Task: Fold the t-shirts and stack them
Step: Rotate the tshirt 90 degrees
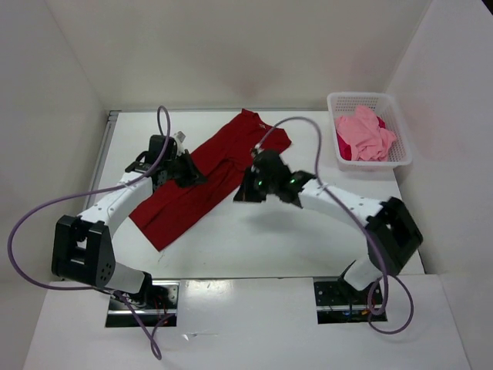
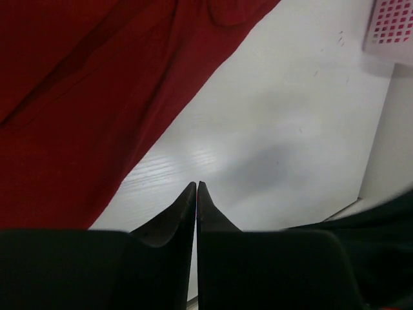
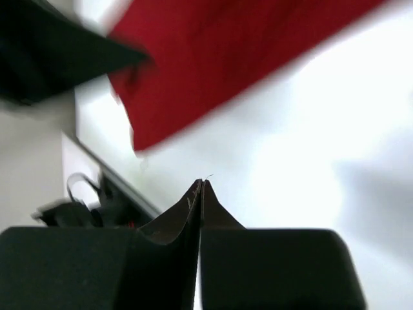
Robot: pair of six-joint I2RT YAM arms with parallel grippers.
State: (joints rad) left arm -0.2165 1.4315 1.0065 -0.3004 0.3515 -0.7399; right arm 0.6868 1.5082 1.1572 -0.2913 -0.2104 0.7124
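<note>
- Three shirts in view: one on the bench, two in the basket.
- Dark red shirt (image 1: 204,181) lies spread on the white bench (image 1: 308,231). It runs diagonally, with the narrow end near-left and the wider end with the sleeve far-centre.
- Left wrist view shows a long crease line along the red cloth.
- Pink shirt (image 1: 368,135) sits crumpled on top in the white mesh basket (image 1: 403,150), at the far-right corner of the bench.
- Magenta shirt (image 1: 343,146) is under the pink one and shows at the basket's left side.
- Basket and dark red shirt are well apart, with bare bench between them.
- Left claw (image 2: 197,186): fingers pressed together, tips meeting, nothing between them.
- Its wrist view has bare bench behind the tips and red cloth filling the left side.
- From above, the left claw overlaps the shirt's left long edge, about mid-length. Cannot tell whether it touches the cloth.
- Right claw (image 3: 201,183): fingers closed tight, tips meeting, empty.
- Its wrist view is motion-blurred, with bare bench behind the tips and the red shirt further off.
- From above, the right claw sits just beside the shirt's right long edge. It is raised off the bench, with its shadow on the white surface nearer the arm bases.
- Both claws point toward each other across the shirt's middle.
</note>
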